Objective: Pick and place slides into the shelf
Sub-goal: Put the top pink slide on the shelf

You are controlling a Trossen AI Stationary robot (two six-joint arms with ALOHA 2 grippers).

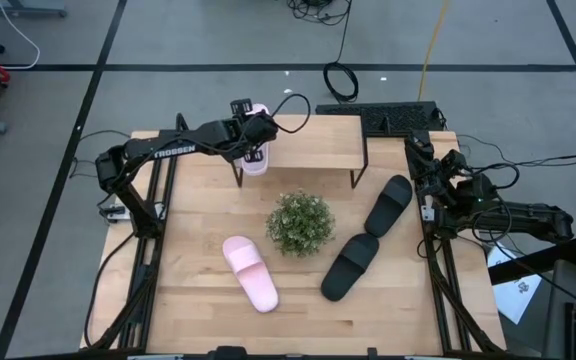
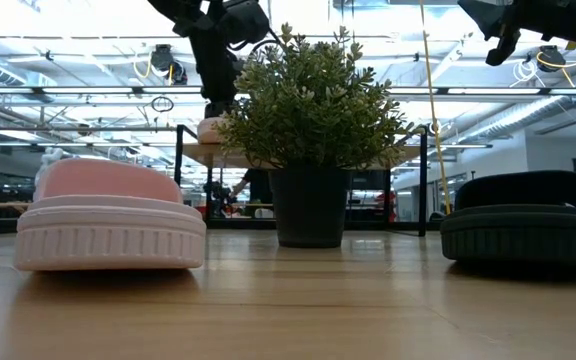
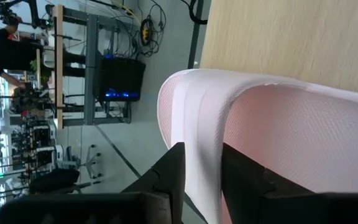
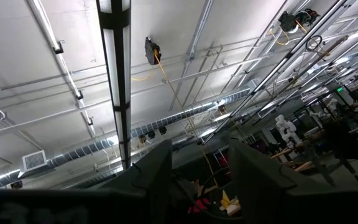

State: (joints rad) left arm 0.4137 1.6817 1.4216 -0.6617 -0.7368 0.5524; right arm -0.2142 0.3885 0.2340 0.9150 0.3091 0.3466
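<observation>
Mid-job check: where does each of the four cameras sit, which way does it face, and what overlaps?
High: overhead, straight down; both arms, shelf.
Low: table height, looking level; potted plant, arms above.
Left wrist: its fingers grip the held pink slide.
Right wrist: faces the ceiling past its own fingers.
Shared: high and low both show the lying pink slide and a black slide.
</observation>
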